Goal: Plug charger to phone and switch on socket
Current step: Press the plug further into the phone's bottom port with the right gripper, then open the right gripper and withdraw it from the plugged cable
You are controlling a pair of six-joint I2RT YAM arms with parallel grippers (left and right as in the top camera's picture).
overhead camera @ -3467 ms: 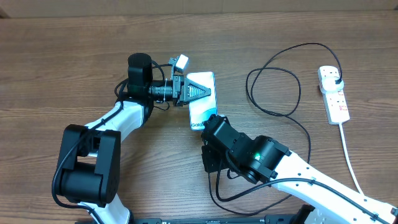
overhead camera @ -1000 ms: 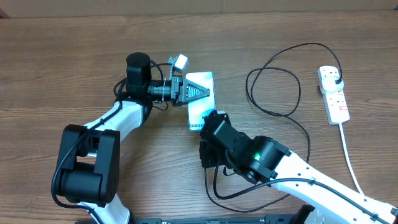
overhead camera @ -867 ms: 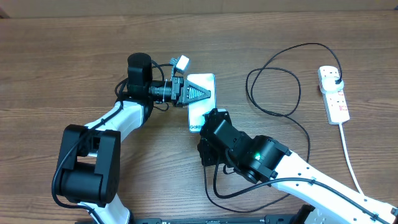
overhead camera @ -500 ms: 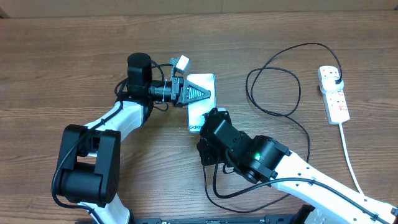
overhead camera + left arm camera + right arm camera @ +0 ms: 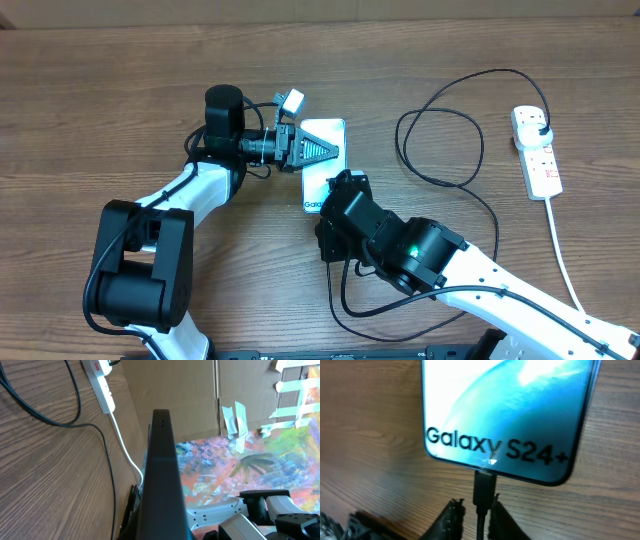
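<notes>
The phone [image 5: 318, 183] is held above the table with its light-blue screen [image 5: 510, 405] up and "Galaxy S24+" along its near end. My left gripper [image 5: 333, 150] is shut and holds the phone by its upper half; its dark shut fingers [image 5: 161, 460] fill the left wrist view. The charger's black connector [image 5: 484, 485] stands at the port in the phone's bottom edge. My right gripper [image 5: 476, 510] straddles it, slightly open, with a small gap on the left side. The black cable [image 5: 399, 138] loops right to a plug [image 5: 540, 125] in the socket [image 5: 537, 155].
The socket's white cord [image 5: 562, 250] runs toward the front right edge. The power strip [image 5: 100, 380] also shows at the top of the left wrist view. A cardboard wall [image 5: 175, 385] stands behind the table. The right arm [image 5: 430, 255] crosses the front centre.
My right wrist has crept a little left and toward the phone's bottom edge. Left arm and phone have not moved.
</notes>
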